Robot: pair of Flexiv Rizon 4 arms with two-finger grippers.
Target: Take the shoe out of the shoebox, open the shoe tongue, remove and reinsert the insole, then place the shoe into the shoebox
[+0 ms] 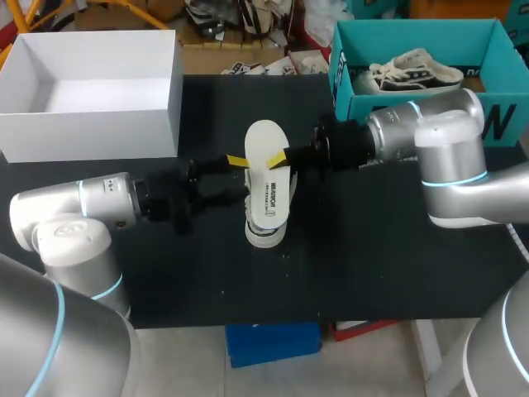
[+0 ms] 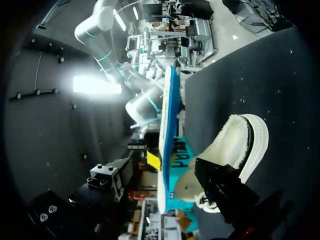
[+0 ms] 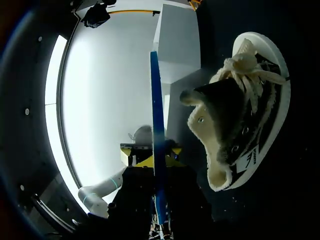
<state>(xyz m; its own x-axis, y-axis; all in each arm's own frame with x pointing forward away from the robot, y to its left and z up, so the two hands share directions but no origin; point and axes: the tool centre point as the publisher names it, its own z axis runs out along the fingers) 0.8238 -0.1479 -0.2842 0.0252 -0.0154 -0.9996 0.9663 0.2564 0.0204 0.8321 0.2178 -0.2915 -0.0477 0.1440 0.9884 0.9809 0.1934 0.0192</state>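
A white-soled black sneaker (image 1: 271, 211) stands upright on its sole in the middle of the black table. Just above its far end hangs the insole (image 1: 264, 145), white on top and blue on its edge. My right gripper (image 1: 283, 157) comes in from the right and is shut on the insole's right edge. My left gripper (image 1: 240, 178) comes in from the left and stands open, one yellow tip against the insole's left edge. In the left wrist view the insole (image 2: 168, 110) runs edge-on between the spread fingers, with the sneaker (image 2: 235, 145) beside it. The right wrist view shows the insole (image 3: 156, 100) clamped in my right gripper (image 3: 159, 162), next to the sneaker (image 3: 245, 115).
An open white shoebox (image 1: 91, 132) stands at the back left. A teal shoebox (image 1: 347, 83) at the back right holds a second sneaker (image 1: 413, 73). The table's front half is bare black cloth.
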